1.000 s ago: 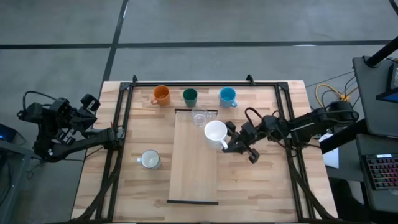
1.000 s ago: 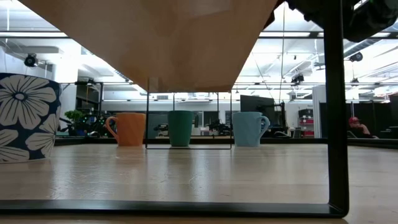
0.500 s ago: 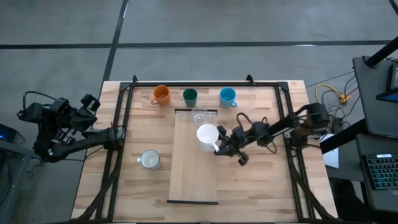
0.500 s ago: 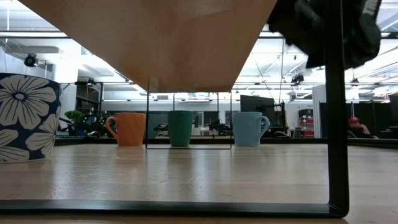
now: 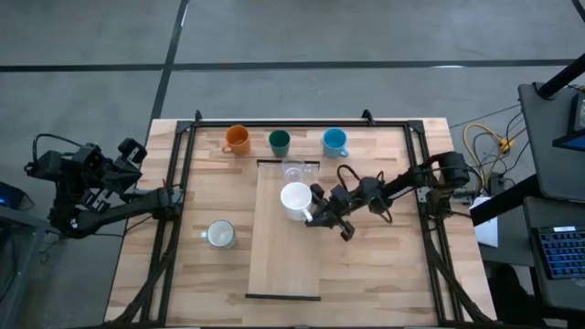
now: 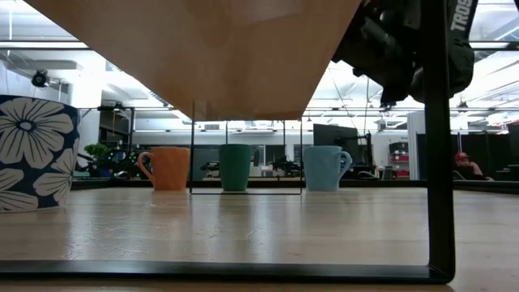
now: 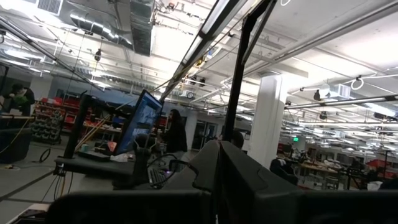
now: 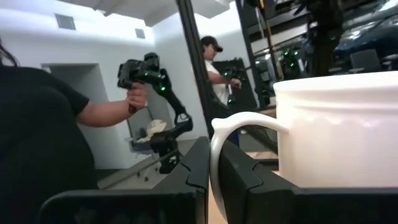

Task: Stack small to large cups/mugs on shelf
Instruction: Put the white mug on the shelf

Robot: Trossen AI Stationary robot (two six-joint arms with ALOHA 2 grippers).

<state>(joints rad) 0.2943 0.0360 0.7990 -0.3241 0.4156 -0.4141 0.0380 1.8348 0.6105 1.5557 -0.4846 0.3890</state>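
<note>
The white mug (image 5: pixel 294 199) stands upright over the far half of the pale wooden shelf (image 5: pixel 285 260), with my right gripper (image 5: pixel 314 213) shut on its handle. A clear glass (image 5: pixel 293 171) stands on the shelf's far end. The orange mug (image 5: pixel 237 139), dark green cup (image 5: pixel 279 142) and light blue mug (image 5: pixel 335 142) stand in a row on the table along its far edge. A pale mug (image 5: pixel 220 235) sits on the table left of the shelf. My left gripper (image 5: pixel 174 195) waits shut at the table's left edge. My right gripper pinches the white mug's handle (image 8: pixel 214 152) between its two fingers (image 8: pixel 198 167). They come at it about level from the table's right. The mug stays upright, mouth up. Whether its base rests on the shelf I cannot tell.
A black frame (image 5: pixel 183 183) runs around the table, with a post (image 6: pixel 436 138) close in the low view. In that view the shelf's underside (image 6: pixel 203 57) is overhead and a flowered mug (image 6: pixel 32 154) stands at the left. A person (image 8: pixel 43 137) holds hand grippers beyond the table.
My right gripper has carried the white mug toward the table's left and downward, from the shelf's right edge to the middle of its width. The mug stayed upright and the gripper stayed shut on it.
</note>
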